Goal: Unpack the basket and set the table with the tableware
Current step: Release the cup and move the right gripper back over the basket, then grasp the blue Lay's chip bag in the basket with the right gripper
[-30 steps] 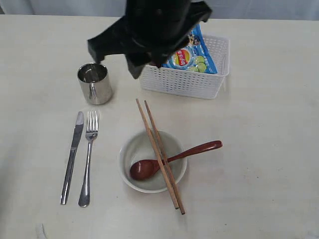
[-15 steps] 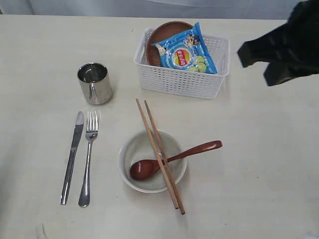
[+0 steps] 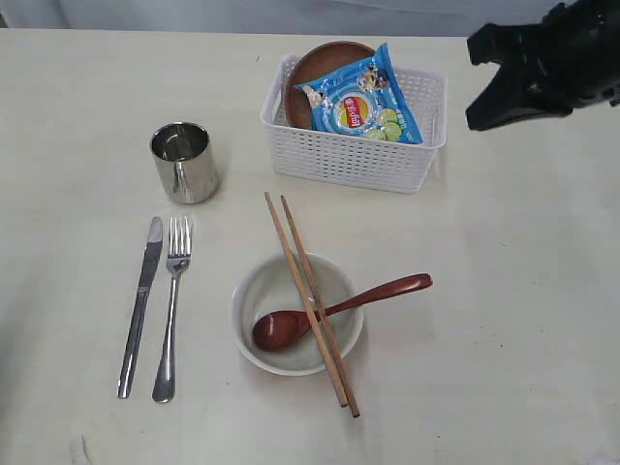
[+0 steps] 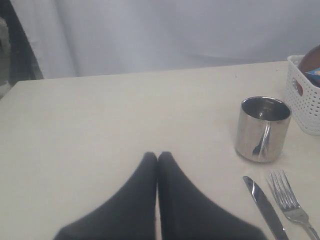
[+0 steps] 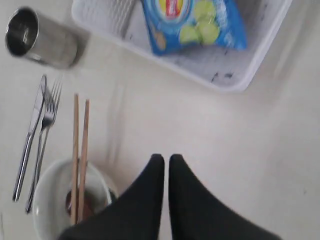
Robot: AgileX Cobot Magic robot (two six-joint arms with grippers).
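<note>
The white basket (image 3: 354, 160) stands at the back of the table (image 3: 523, 291), with a round brown plate (image 3: 325, 60) leaning inside it. On the table are a steel cup (image 3: 184, 162), a knife (image 3: 141, 305), a fork (image 3: 171, 310) and an off-white bowl (image 3: 250, 291). A wooden spoon (image 3: 383, 291) and chopsticks (image 3: 291, 247) rest across the bowl. My right arm (image 3: 547, 68) hangs right of the basket; its gripper (image 5: 166, 157) is shut and empty. The left gripper (image 4: 158, 155) is shut and empty, well above bare table left of the cup (image 4: 262, 129).
A blue chip bag (image 3: 360, 97) lies in the basket on top of the plate. A pale curtain (image 4: 175, 35) runs behind the table's far edge.
My right arm has swung from above the basket out to the right, uncovering the plate and the chip bag. Nothing on the table has moved.
</note>
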